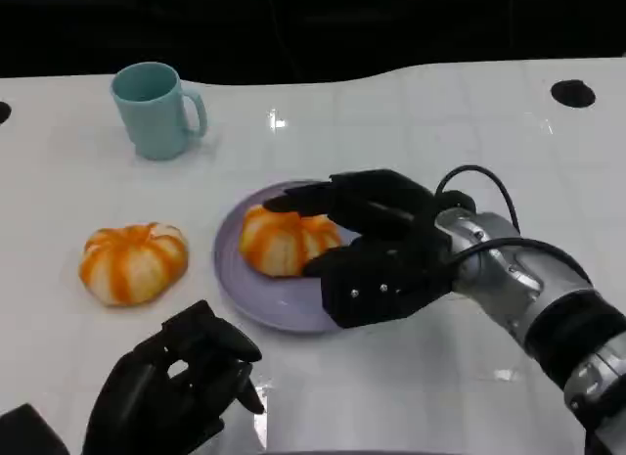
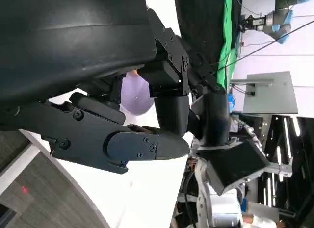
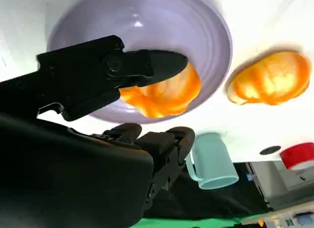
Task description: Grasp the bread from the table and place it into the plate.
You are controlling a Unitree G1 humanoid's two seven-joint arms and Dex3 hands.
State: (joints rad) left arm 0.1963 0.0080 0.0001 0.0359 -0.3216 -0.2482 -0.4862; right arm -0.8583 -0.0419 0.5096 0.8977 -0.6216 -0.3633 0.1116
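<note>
Bread is what this one's about, but going by size: the white table takes up most of the head view, edge to edge. Next biggest is the right hand, reaching in from the lower right to the middle of the frame on its silver forearm. Its fingers are around the bread, one above and the rest on the far side, but they're opening, not gripping that loaf, which rests on the purple plate at centre. The right wrist view shows the same opening hand, with the loaf against the plate's inner slope. The left hand sits at the lower left, fingers loosely curled and holding nothing. A second orange loaf lies on the table left of the plate, clearly apart from it. Smallest is the teal mug at the upper left, standing upright with its handle to the right.
</note>
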